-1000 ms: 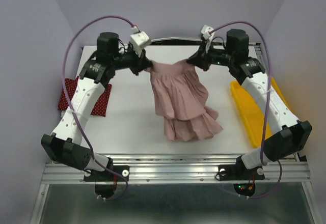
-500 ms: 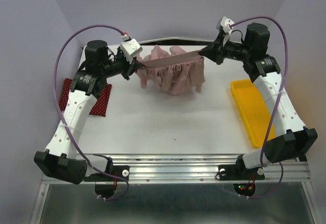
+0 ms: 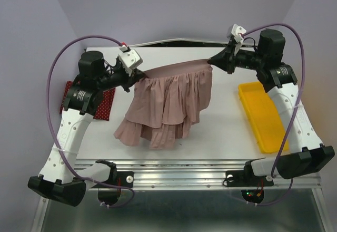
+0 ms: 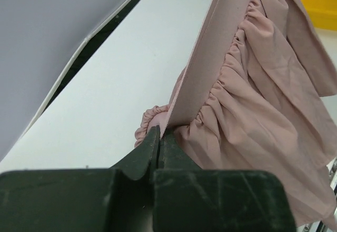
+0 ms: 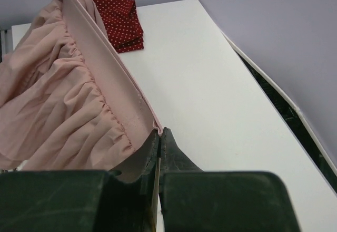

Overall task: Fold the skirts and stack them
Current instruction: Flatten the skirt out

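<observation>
The dusty pink ruffled skirt (image 3: 166, 103) hangs stretched by its waistband between both arms, its hem trailing onto the white table (image 3: 221, 129) toward the front left. My left gripper (image 3: 140, 74) is shut on the waistband's left end (image 4: 176, 110). My right gripper (image 3: 211, 61) is shut on the right end (image 5: 150, 121). The dark red polka-dot skirt (image 3: 105, 105) lies folded at the table's left edge, partly hidden by the left arm; it also shows in the right wrist view as a folded red skirt (image 5: 118, 18).
A yellow plastic tray (image 3: 263, 116) stands along the table's right side under the right arm. Lilac walls close in the back and both sides. A metal rail (image 3: 184, 171) runs along the near edge.
Both arms have spread apart and pulled the pink skirt's waistband taut. The skirt swung back, then fell open, its hem now draped toward the front left.
</observation>
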You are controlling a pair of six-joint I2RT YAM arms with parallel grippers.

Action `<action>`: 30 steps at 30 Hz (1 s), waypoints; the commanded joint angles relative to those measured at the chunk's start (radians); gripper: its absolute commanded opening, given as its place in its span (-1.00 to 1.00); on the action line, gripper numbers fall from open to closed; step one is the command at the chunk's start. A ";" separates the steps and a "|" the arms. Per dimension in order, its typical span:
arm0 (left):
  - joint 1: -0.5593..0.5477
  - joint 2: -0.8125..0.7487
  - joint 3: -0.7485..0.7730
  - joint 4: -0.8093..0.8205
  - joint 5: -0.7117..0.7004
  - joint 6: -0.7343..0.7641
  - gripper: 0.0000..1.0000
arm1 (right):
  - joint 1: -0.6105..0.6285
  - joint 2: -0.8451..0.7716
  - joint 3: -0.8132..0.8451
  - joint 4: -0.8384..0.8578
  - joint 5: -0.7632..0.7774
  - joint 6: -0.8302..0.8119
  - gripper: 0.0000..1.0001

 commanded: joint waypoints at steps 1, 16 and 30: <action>0.018 0.041 -0.024 0.026 -0.048 -0.009 -1.00 | -0.030 0.066 -0.031 0.069 0.106 -0.026 -0.99; 0.120 0.931 0.756 0.116 -0.200 -0.064 -1.00 | -0.056 0.792 0.698 0.286 0.264 0.114 -0.99; 0.116 0.714 0.218 0.678 -0.183 0.350 -1.00 | -0.043 0.641 -0.005 1.003 0.286 -0.182 -0.99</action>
